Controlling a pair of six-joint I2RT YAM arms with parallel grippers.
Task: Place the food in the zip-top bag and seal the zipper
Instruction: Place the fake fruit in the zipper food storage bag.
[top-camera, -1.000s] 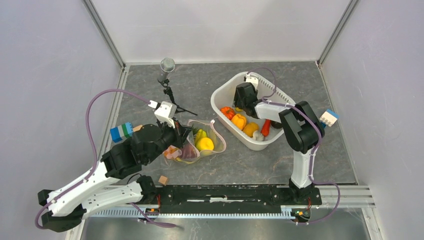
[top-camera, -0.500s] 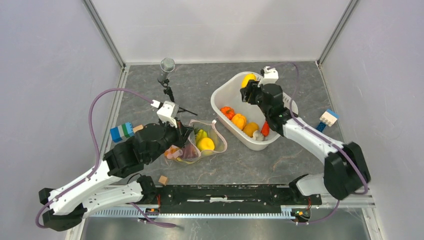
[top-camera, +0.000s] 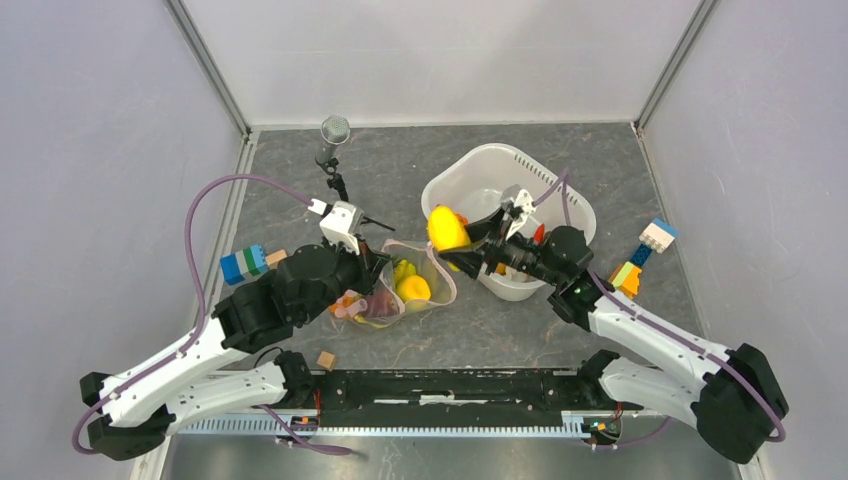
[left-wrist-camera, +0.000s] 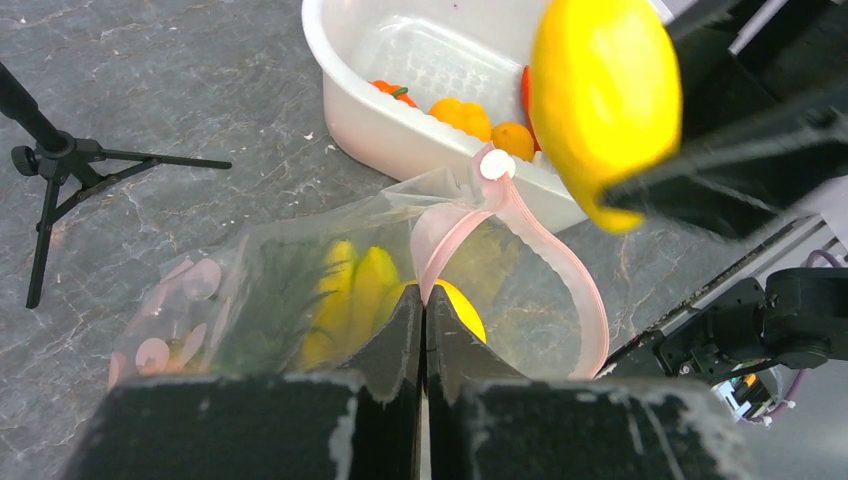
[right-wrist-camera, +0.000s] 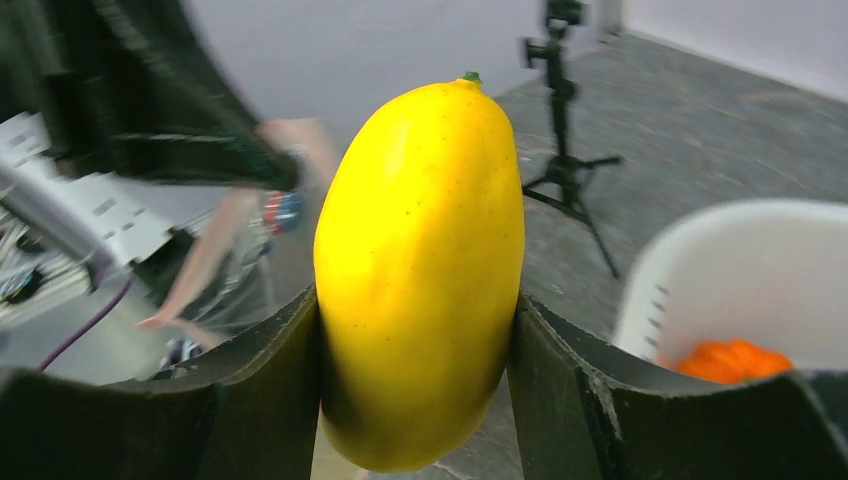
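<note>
Now the right gripper (top-camera: 455, 238) carries a yellow mango (right-wrist-camera: 420, 270) clamped between its fingers, in the air between the white tub (top-camera: 560, 190) and the zip-top bag (left-wrist-camera: 250, 290). The left gripper (left-wrist-camera: 422, 335) pinches the bag's rim, holding it open. The next move probably calls for lowering the mango into the mouth, then releasing it.

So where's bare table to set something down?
Bare table: the patch between the microphone stand and the white tub, and the strip between the zip-top bag and the front rail, right of the wooden cube. Crowded: between bag and tub, where the right gripper holds the mango, and around the left gripper pinching the bag.
</note>
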